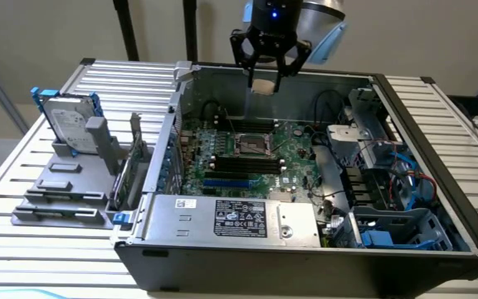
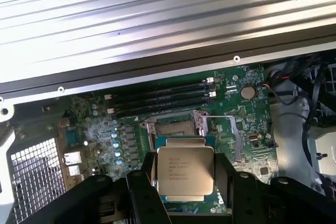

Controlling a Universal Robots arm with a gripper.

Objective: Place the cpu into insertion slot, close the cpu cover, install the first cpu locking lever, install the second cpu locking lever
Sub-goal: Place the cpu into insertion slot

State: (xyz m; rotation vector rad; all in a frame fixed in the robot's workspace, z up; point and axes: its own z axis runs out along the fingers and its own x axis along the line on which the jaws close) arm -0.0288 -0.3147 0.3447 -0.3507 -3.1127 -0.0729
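So the gripper [image 1: 266, 80] has the cpu [image 2: 185, 174] pinched between its 2 fingers, hanging up above the open case, well apart from the insertion slot [image 1: 254, 144] on the green board [image 1: 293, 140].

1 robot arm [image 1: 322, 15] comes down from the top of the exterior view, with its grey and blue wrist pointing straight down. Below the wrist hangs a black gripper [image 1: 264, 84], lifted in the air. Its 2 fingers [image 2: 144, 192] are set wide apart and press on 2 opposite edges of the cpu [image 2: 185, 179]. The wrist view shows the chip's silvery printed face turned toward the wrist camera.
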